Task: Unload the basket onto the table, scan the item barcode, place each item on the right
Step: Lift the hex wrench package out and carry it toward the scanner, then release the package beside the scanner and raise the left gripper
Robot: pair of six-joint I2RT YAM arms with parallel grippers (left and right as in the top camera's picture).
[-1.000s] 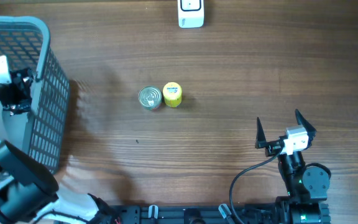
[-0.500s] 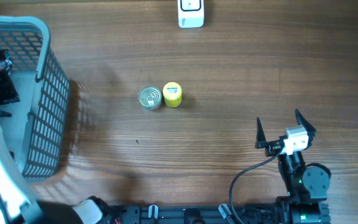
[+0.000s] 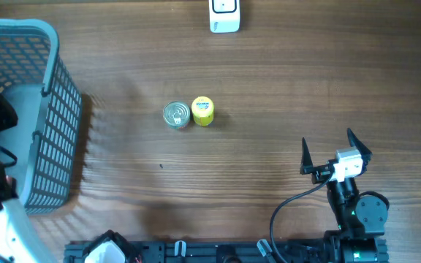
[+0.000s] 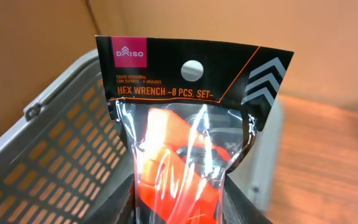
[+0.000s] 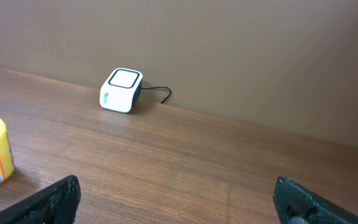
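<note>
The left gripper [image 4: 182, 208] is closed on the lower part of a hex wrench packet [image 4: 188, 130]. The packet fills the left wrist view and stands upright above the grey basket [image 4: 55, 99] at the far left of the overhead frame. The jaws are mostly hidden behind the clear film. The right gripper [image 3: 327, 139] sits at the lower right with its jaws spread wide and nothing between them.

The scanner [image 3: 224, 14] is at the top centre of the tabletop [image 3: 269, 168], well apart from the packet, so a long carry lies ahead. Several things could spoil it.

- **Slipping:** The film is glossy and crinkled, so the packet may slip or twist in the grip during a fast swing.
- **Catching the basket:** Lifted too low, the packet could catch the basket rim.
- **Knocking things over:** A tin can [image 3: 176, 115] and a yellow tub [image 3: 202, 111] stand mid-frame, touching or nearly so, and a low path could knock them.
- **Failed read:** No barcode shows on the face in view. It is probably on the back, and presenting the wrong side, or glare off the plastic, would leave nothing read.
</note>
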